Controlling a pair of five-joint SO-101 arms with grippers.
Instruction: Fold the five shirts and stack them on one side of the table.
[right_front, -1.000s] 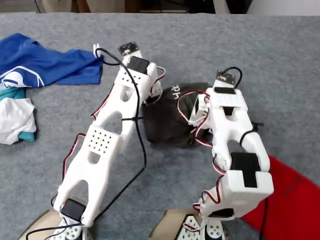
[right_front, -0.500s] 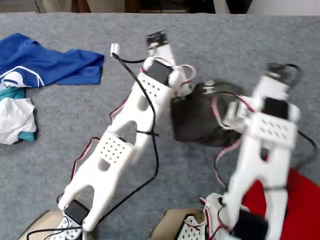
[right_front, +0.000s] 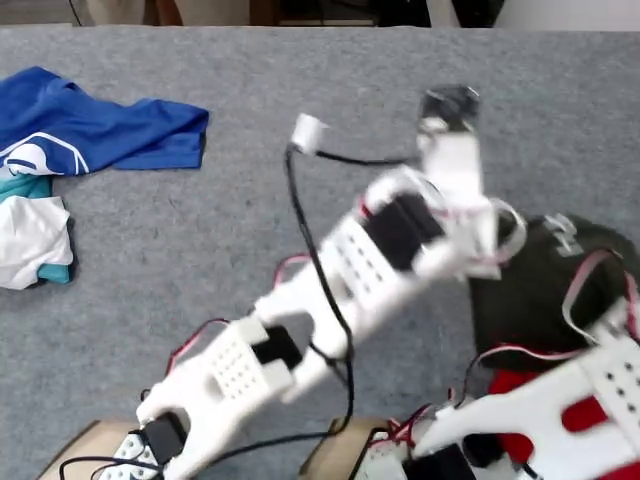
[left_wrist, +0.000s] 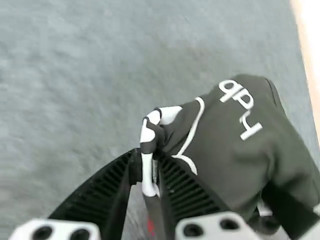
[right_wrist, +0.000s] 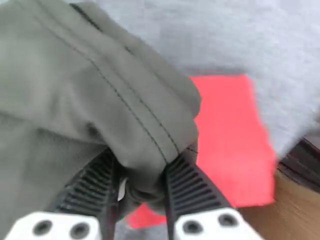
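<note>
A dark shirt (right_front: 545, 300) with white lettering hangs bunched at the table's right side, held by both arms. My left gripper (left_wrist: 150, 172) is shut on its white-trimmed edge, and the dark shirt (left_wrist: 235, 140) spreads beyond the fingertips. My right gripper (right_wrist: 142, 187) is shut on a thick stitched fold of the dark shirt (right_wrist: 90, 85). A folded red shirt (right_wrist: 225, 140) lies on the table under that fold; the red shirt (right_front: 520, 442) also shows at the near right, below the right arm (right_front: 560, 410). The left arm (right_front: 330, 290) stretches across the middle.
A crumpled blue shirt (right_front: 95, 125) lies at the far left, with a white and teal shirt (right_front: 30, 235) heaped just in front of it. Grey cloth covers the table (right_front: 150, 270). The arms' wooden bases (right_front: 90, 450) stand at the near edge.
Both arms have swung to the right with the dark shirt in their grippers, carrying it from the table's middle to the right side above the red shirt.
</note>
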